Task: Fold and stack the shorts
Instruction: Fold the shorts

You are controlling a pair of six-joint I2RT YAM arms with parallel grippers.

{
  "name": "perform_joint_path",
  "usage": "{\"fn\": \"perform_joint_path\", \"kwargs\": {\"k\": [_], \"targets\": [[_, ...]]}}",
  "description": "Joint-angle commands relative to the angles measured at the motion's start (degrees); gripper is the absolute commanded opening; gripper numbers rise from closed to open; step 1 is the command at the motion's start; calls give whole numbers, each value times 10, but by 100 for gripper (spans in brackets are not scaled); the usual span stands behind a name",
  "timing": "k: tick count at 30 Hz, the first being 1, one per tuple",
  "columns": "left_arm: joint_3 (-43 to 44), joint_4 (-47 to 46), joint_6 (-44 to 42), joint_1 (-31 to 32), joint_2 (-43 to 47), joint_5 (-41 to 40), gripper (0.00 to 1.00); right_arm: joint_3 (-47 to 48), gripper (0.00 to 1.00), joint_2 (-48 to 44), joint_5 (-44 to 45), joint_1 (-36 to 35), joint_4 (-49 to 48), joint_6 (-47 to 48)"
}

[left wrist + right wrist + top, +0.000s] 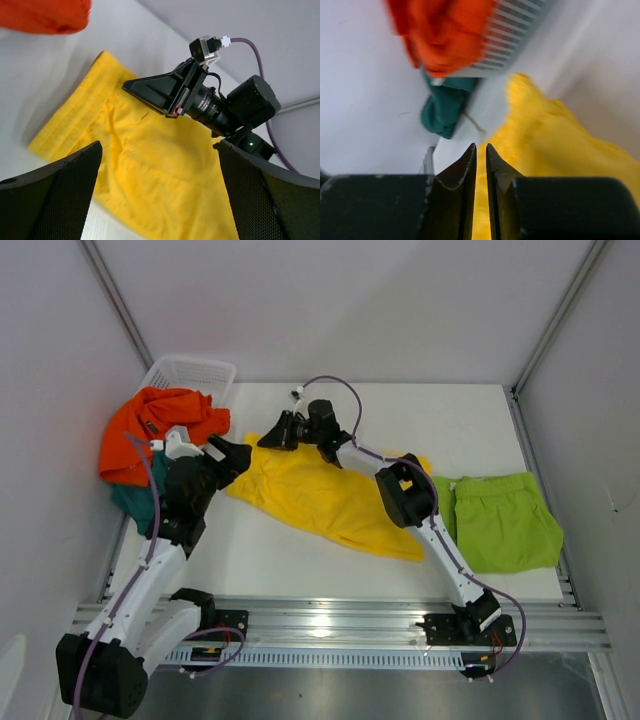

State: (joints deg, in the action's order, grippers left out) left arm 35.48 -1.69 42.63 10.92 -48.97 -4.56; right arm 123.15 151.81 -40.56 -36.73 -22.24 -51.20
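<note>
Top external view: yellow shorts [320, 495] lie spread at the middle of the table [400, 410], with lime green shorts [505, 520] just to their right. Orange shorts [160, 425] are heaped against the white basket [195, 370] at far left, teal shorts [130, 502] below them. The left gripper [232, 456] hovers over the yellow pair's left end, jaws wide apart and empty. The right gripper [272, 435] sits above their far edge (a mere sliver between its jaws), gripping nothing visible.

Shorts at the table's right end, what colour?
Lime green, plain; the shorts show best in the top external view.
</note>
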Motion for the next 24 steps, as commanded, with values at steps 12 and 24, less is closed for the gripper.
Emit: {"fn": "perform_joint_path", "kwargs": {"k": [12,24], "targets": [[-36,99,-16,2,4,-48,99,42,14,80,44,3,157,-9],[-9,197,-38,-27,17,-11,99,-257,12,-115,67,-38,158,104]]}}
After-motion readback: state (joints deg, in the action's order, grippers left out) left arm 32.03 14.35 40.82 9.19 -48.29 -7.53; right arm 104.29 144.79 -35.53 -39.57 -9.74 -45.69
